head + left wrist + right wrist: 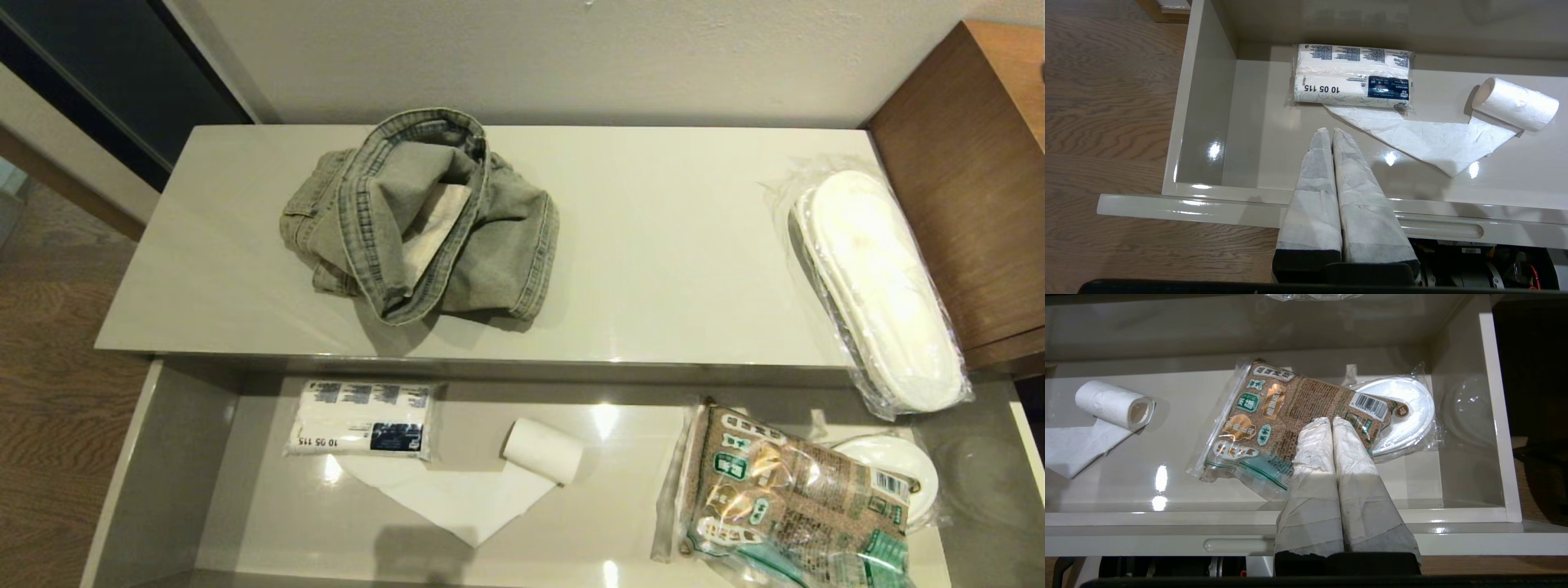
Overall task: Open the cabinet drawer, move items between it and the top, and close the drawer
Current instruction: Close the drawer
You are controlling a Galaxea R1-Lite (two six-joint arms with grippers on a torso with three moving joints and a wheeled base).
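Nearest the robot: the left gripper [1329, 130] and the right gripper [1329, 420] hang over the front of the open drawer [167, 457], each with its white-wrapped fingers pressed together and holding nothing.
Drawer, left part: a white tissue pack [363, 418] lies flat near the back, printed with "10 05 115" and a dark blue label whose small print is too fine to read.
Drawer, middle: a toilet roll [543, 451] lies on its side just beside the pack, a loose sheet [457, 498] trailing from it toward the front.
Drawer, right part: a brown printed food bag [788, 506] with green and white label patches and a barcode; its writing is not legible. It lies partly over a wrapped white disc [898, 467].
Cabinet top: the top [669, 245] lies behind the drawer.
Top, left of centre: a faded denim garment [424, 216], bunched up, waistband uppermost.
Top, right end: white slippers [878, 286] in clear plastic, overhanging the front edge above the drawer.
Farthest right: a brown wooden unit [971, 180] against the wall.
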